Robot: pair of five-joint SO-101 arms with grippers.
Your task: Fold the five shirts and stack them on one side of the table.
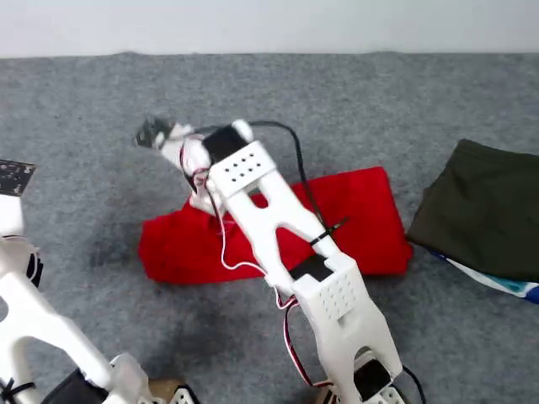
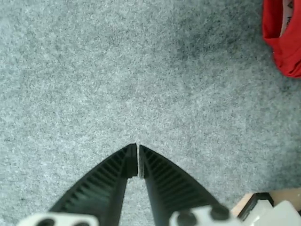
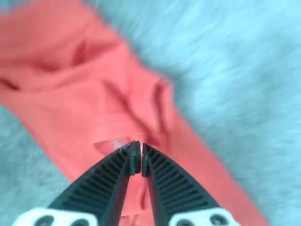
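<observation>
Red shirt (image 1: pixel 362 220) with illegible white label (image 2: pixel 286 19)

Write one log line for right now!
left gripper shut above grey table | right gripper shut above red shirt | dark green shirt on blue-white cloth

Red shirt (image 1: pixel 362 219) partly under right arm (image 1: pixel 274 223)

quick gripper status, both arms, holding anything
Left gripper: closed, empty, over the grey table.
Right gripper: closed over the red shirt; no cloth seen between its jaws.
</observation>
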